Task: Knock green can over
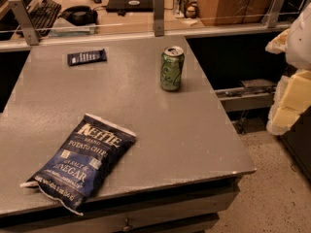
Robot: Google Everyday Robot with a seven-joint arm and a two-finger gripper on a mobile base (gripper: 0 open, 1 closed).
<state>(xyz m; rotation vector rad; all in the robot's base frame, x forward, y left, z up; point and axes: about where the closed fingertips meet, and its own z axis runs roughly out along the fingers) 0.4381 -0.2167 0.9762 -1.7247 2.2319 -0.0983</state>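
The green can (172, 68) stands upright on the grey table (146, 125), toward the table's back right. It is pale green with lighter swirls and a silver top with a pull tab. My gripper (290, 97) shows as cream-coloured parts at the right edge of the view. It is off the table, to the right of the can and well apart from it, touching nothing.
A dark blue Kettle chip bag (80, 160) lies at the table's front left, over the edge. A small dark bar (86, 57) lies at the back left. A glass partition with metal posts (158, 13) borders the back; a desk with cans (181, 1) lies beyond.
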